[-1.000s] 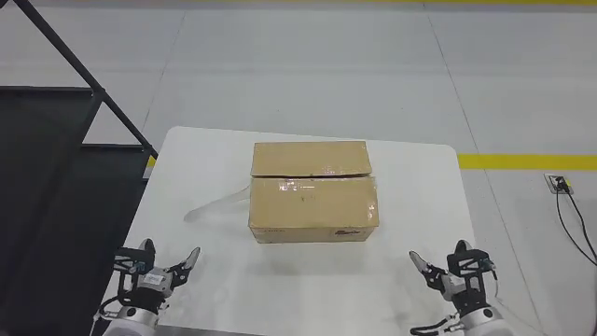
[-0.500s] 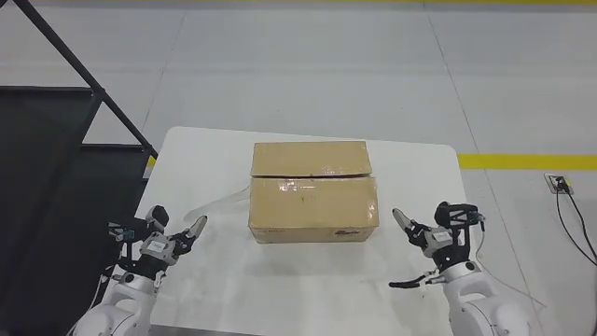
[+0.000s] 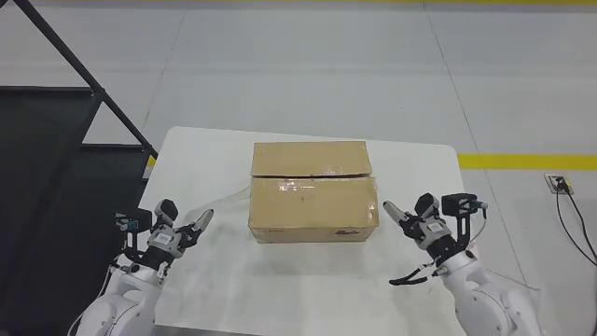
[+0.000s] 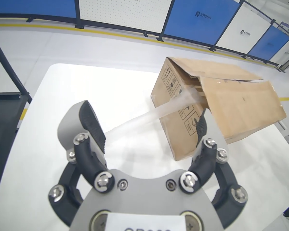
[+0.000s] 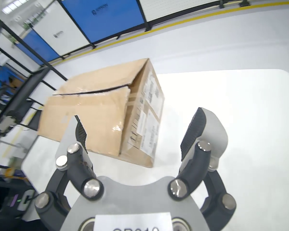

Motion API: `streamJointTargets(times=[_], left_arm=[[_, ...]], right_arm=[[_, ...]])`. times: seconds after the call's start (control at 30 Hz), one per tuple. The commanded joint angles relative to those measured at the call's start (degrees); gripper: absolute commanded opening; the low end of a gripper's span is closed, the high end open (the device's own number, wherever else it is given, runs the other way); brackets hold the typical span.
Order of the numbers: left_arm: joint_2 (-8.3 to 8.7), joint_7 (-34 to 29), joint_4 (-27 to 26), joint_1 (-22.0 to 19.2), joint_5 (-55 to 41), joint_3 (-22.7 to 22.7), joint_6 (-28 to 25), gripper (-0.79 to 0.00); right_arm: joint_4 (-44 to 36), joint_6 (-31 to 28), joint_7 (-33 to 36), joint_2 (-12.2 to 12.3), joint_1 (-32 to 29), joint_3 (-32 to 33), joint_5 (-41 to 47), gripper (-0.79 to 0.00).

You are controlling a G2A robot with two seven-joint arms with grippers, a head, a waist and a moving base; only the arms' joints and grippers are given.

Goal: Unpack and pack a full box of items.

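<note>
Rectangular cardboard box (image 3: pixel 312 207), perhaps clear tape (image 4: pixel 144 117)

Tan-brown cardboard all over the box (image 3: pixel 312 201), with small black printed symbols on one end and white labels on the other. Milky and see-through for the strip of tape (image 4: pixel 144 118). Plain white on the worktop (image 3: pixel 224 280). Silver-grey metal with black ribbed pads for the fingers (image 4: pixel 69 126) of the left gripper (image 4: pixel 144 109); likewise for the fingers (image 5: pixel 214 126) of the right gripper (image 5: pixel 138 115). Pale grey on the floor (image 3: pixel 308 65), crossed by yellow lines (image 3: pixel 522 161).
</note>
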Motion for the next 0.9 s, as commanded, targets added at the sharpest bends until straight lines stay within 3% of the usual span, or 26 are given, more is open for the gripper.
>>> streamJointTargets(times=[0.0,0.13,0.37,0.87], left_arm=[[-0.05,-0.2,0.5,-1.5,0.4,0.7,-0.1,0.000],[-0.23,0.0,1.4,-3.9,-0.3,2.1,-0.6,0.000],[-0.42,0.5,1.9,-5.1,-0.8,3.3,-0.7,0.000],[-0.66,0.9,1.7,-5.1,-2.1,3.5,0.5,0.000]], right_arm=[[3.4,-2.7,3.5,0.0,3.6,0.4,7.4,0.000],[11.0,-7.9,9.6,0.0,10.0,-0.2,17.1,0.000],[22.7,-13.3,16.0,-0.2,18.2,-2.7,25.7,0.000],[31.5,-21.5,30.0,-0.3,26.1,-6.2,43.4,0.000]])
